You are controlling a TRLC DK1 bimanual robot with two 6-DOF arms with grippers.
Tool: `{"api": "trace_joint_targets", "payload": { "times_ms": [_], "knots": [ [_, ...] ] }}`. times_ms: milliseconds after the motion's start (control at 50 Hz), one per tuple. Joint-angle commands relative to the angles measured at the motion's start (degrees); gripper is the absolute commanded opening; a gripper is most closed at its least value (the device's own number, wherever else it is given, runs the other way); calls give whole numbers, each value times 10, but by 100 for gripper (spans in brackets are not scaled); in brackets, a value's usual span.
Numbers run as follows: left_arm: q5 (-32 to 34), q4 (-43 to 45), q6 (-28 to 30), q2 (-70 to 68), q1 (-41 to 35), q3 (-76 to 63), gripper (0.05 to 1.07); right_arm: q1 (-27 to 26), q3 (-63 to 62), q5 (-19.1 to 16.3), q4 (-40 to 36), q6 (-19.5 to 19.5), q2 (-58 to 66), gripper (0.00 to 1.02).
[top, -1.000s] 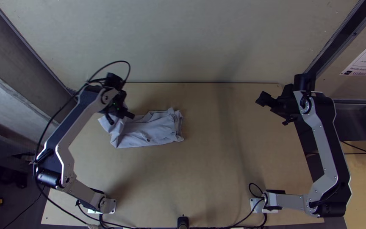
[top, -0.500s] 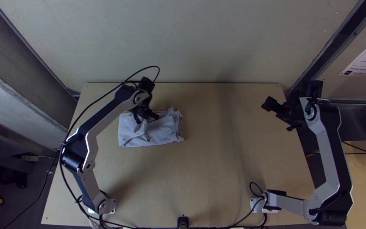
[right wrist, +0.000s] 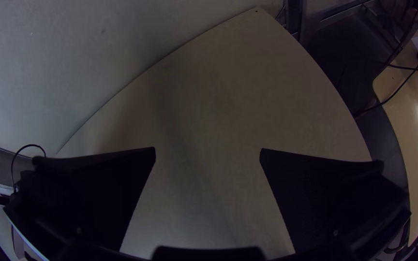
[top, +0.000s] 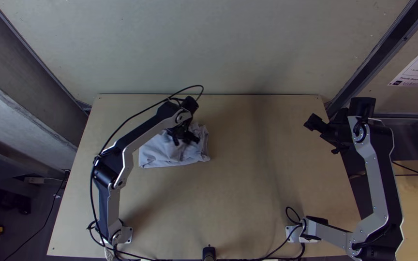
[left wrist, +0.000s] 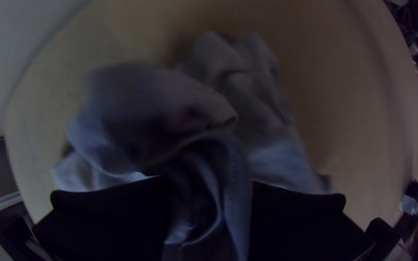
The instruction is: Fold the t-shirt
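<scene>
"Pinching a bunched part of the pale grey-blue cloth t-shirt [top: 163, 154] is my left pincer [left wrist: 211, 186], with wide flat black fingers."

"Why there?"

"To lay that part over the rest, I judge. The shirt is on the light wooden tabletop [top: 247, 203], left of centre, nearer the far edge."

"And your right pincer [right wrist: 208, 154]?"

"Spread, holding nothing, near the far right corner. Probably I keep it aside so one arm can fold freely."
</scene>
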Motion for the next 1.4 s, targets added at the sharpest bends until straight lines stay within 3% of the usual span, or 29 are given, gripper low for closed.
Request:
{"api": "trace_joint_targets", "payload": {
  "times_ms": [0,60,100,240,400,660,880,1140,1380],
  "knots": [
    [41,-54,-10,51,-16,60,72,-4,-10,-1,1,-6,-15,99],
    [49,-64,-18,73,-22,92,95,-1,-13,-1,1,-6,-16,99],
    [62,-73,-28,88,-22,115,101,1,-16,-1,3,-5,-18,99],
    [112,-85,-64,127,-26,199,102,14,-29,-2,4,-2,-21,99],
    [177,-21,-108,133,-27,226,102,28,-39,-1,4,3,-27,99],
    [265,-3,-110,91,-31,226,102,32,-31,-1,14,3,-29,99],
    [253,-11,-90,13,-2,207,102,36,27,5,35,-8,-21,99],
    [102,5,-6,-139,50,156,102,60,147,41,67,-63,-8,99],
    [92,24,45,-260,153,113,102,76,225,73,134,-114,-15,99]
  ]
}}
